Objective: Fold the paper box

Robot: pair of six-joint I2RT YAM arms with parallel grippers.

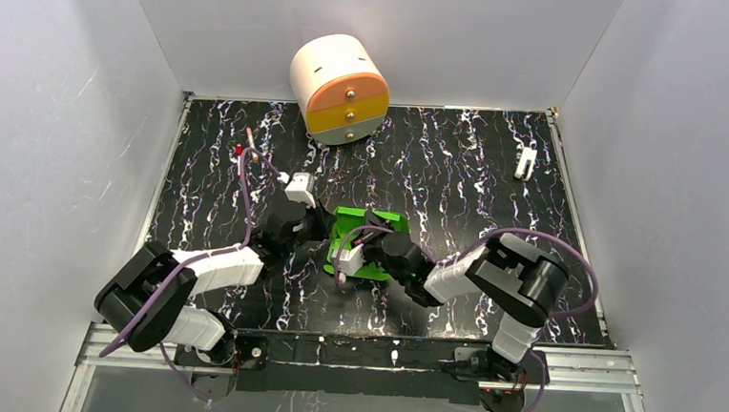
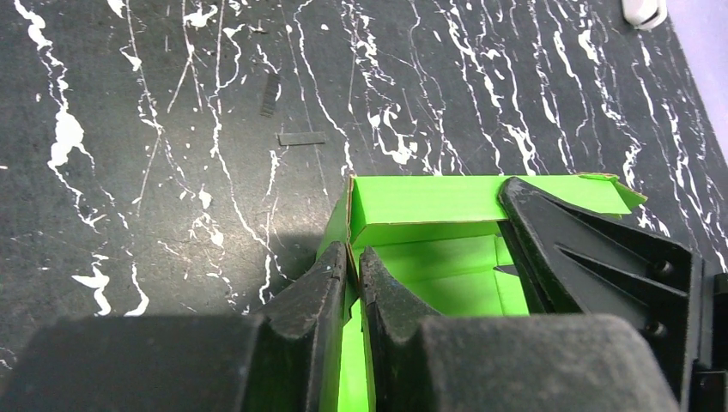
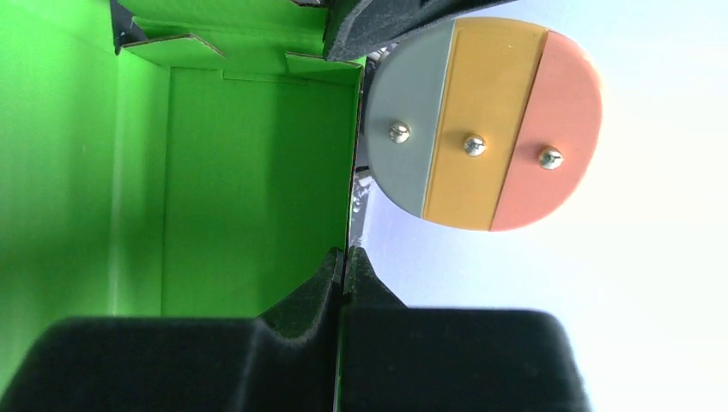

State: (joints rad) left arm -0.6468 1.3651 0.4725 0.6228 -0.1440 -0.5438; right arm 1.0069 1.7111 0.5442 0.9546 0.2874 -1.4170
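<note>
At the left of the black, white-veined tabletop [image 1: 458, 174], the left gripper [image 1: 304, 227] reaches in to the bright green thin-card paper box [image 1: 379, 217]. The box sits near the middle of the table, between the two arms and well in front of the cream cylindrical drawer unit with orange and yellow fronts [image 1: 339, 90]. From the left wrist, this gripper [image 2: 352, 254] is all but closed, with one upright side wall of the box [image 2: 429, 206] pinched between its pads. Farther right, the right gripper [image 1: 389, 249] comes in from the other side. Its own camera shows it [image 3: 345, 256] clamped tight on the edge of another wall, with the green interior [image 3: 249, 189] on one side and the drawer unit [image 3: 485, 129] beyond.

The step in hand looks like squaring up the walls. It would go best if both pinches stay low near the creases and the arms move together. Pulling the walls apart could tear or buckle such thin card. Each wall should swing along its scored line before any tab is tucked.
</note>
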